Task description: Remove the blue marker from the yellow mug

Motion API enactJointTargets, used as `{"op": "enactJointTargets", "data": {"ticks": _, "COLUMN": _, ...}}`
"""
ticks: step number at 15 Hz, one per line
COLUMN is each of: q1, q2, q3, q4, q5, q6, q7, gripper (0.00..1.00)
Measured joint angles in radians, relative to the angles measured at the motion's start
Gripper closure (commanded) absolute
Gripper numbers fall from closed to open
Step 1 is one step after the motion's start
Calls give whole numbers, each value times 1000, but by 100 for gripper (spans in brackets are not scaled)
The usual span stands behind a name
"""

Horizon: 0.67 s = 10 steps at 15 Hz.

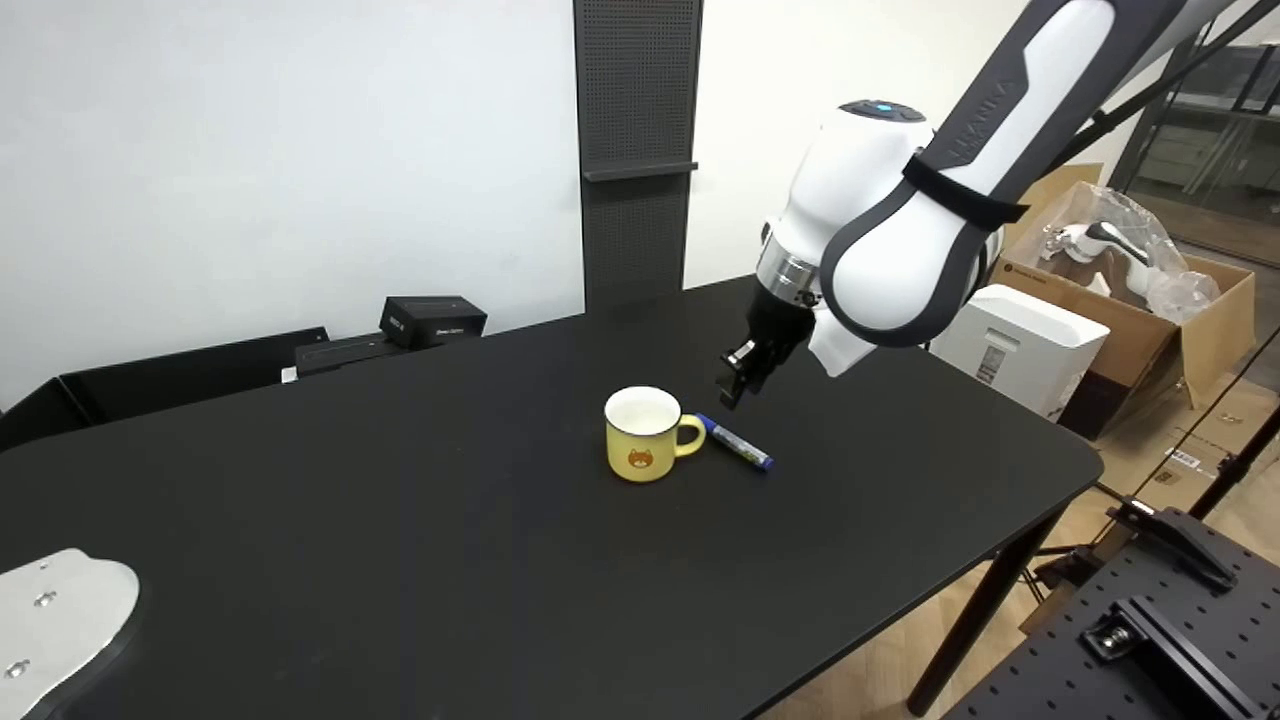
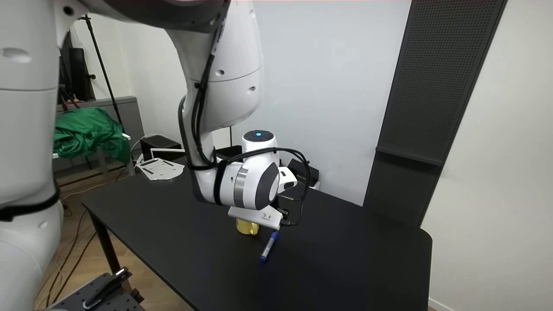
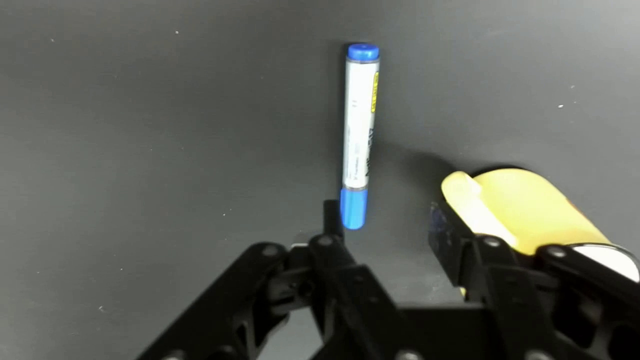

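The blue marker (image 1: 735, 443) lies flat on the black table, beside the handle of the yellow mug (image 1: 640, 455). In the wrist view the marker (image 3: 357, 125) has a white body and blue ends, and the mug (image 3: 530, 205) is at the right, partly behind a finger. The mug stands upright; nothing sticks out of its white inside. My gripper (image 1: 731, 380) is above the table, over the marker's mug-side end. In the wrist view its fingers (image 3: 387, 225) are apart with nothing between them. In an exterior view the marker (image 2: 269, 247) shows, and the arm partly covers the mug (image 2: 246, 227).
Black boxes (image 1: 433, 322) stand at the table's back edge by the wall. A white metal plate (image 1: 65, 625) lies at the far end of the table (image 1: 400, 560). A white bin (image 1: 1020, 345) and an open cardboard box (image 1: 1215, 320) stand beyond the table.
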Motion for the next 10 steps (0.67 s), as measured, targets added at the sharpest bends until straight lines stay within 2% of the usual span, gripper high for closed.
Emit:
{"op": "enactJointTargets", "data": {"ticks": 3, "q1": 0, "q2": 0, "q3": 6, "q4": 9, "q5": 9, "q6": -46, "q7": -1, "gripper": 2}}
{"op": "enactJointTargets", "data": {"ticks": 7, "q1": 0, "q2": -15, "q3": 33, "q4": 31, "q5": 55, "q6": -182, "q7": 0, "gripper": 0}}
{"op": "enactJointTargets", "data": {"ticks": 8, "q1": 27, "q2": -27, "q3": 20, "q4": 32, "q5": 120, "q6": -208, "q7": -31, "gripper": 0}}
{"op": "enactJointTargets", "data": {"ticks": 10, "q1": 137, "q2": -71, "q3": -57, "q4": 32, "q5": 261, "q6": -268, "q7": -110, "gripper": 0}}
